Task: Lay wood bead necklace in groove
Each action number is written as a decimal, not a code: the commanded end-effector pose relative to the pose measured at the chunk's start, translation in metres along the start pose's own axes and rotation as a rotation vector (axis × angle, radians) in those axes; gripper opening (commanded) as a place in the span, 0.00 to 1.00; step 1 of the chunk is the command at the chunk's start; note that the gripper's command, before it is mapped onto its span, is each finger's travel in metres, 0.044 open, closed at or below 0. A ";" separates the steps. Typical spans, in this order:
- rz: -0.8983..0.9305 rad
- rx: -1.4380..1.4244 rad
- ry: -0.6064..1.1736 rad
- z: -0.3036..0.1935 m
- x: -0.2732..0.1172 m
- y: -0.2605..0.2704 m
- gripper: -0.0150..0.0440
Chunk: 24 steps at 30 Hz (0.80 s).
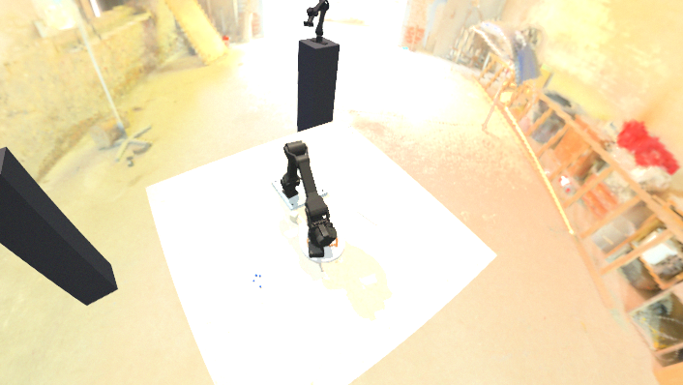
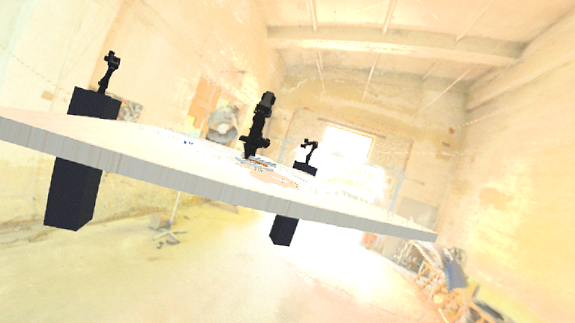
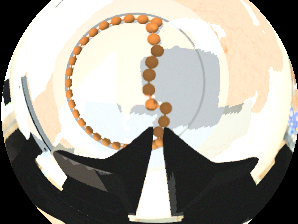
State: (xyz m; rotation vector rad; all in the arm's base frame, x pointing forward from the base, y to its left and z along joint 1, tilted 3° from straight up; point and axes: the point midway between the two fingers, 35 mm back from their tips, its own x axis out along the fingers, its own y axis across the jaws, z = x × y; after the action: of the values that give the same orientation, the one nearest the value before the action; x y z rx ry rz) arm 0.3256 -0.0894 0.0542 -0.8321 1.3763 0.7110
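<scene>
The round white bead board (image 1: 339, 254) (image 3: 100, 65) lies on the table under the arm. The wood bead necklace (image 3: 149, 75) (image 1: 335, 242) lies on it. In the wrist view its left part follows the round groove from the top to the bottom. Its other part runs down the middle in a bent line, inside the ring, and the right half of the groove shows no beads. My gripper (image 3: 158, 131) (image 2: 248, 156) is shut on a bead of the necklace near the bottom of the ring, low at the board. In the top view the arm hides the fingertips and much of the necklace.
Several small blue marks (image 1: 257, 280) (image 2: 188, 142) are on the white table (image 1: 218, 213) to the left of the board. The arm's base plate (image 1: 293, 205) is behind the board. Dark pillars (image 1: 316, 87) (image 2: 73, 195) stand beyond the table edges.
</scene>
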 end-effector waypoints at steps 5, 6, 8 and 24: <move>0.004 -0.006 -0.004 0.000 -0.006 0.001 0.25; 0.004 -0.006 -0.004 0.000 -0.006 0.001 0.25; 0.004 -0.006 -0.004 0.000 -0.006 0.001 0.25; 0.003 -0.006 -0.004 -0.003 -0.006 -0.018 0.25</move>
State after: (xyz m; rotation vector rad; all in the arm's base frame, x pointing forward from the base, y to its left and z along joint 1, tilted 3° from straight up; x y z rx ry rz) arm 0.3360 -0.1012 0.0602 -0.8294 1.3818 0.7156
